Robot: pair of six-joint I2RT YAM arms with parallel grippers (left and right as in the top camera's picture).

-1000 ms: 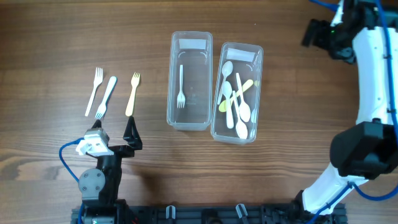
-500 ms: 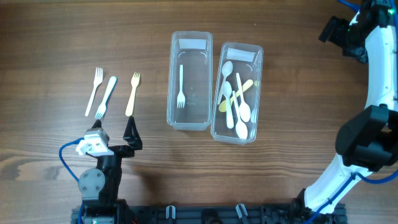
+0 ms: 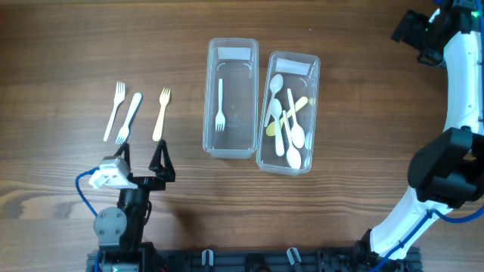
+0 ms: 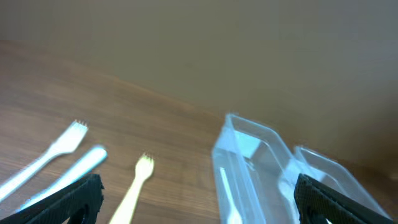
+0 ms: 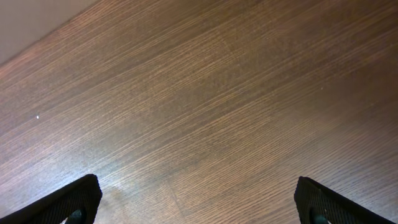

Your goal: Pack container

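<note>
Two clear containers stand side by side at the table's middle. The left container [image 3: 230, 98] holds one white fork [image 3: 220, 106]. The right container [image 3: 289, 112] holds several spoons [image 3: 290, 125]. Three loose forks lie at the left: a white fork [image 3: 114, 110], a pale blue fork [image 3: 128, 118] and a yellow fork [image 3: 161, 114]. They also show in the left wrist view, the yellow fork [image 4: 134, 190] nearest the left container [image 4: 245, 168]. My left gripper [image 3: 141, 160] is open and empty, just below the loose forks. My right gripper [image 3: 412, 34] is open over bare table at the far right corner.
The right arm's white body [image 3: 457, 98] runs down the right edge of the table. A blue cable [image 3: 87, 202] loops by the left arm's base at the front edge. The right wrist view shows only bare wood [image 5: 205, 112].
My right gripper has swung right and back toward the far right corner. My left gripper has shifted slightly and tilted.
</note>
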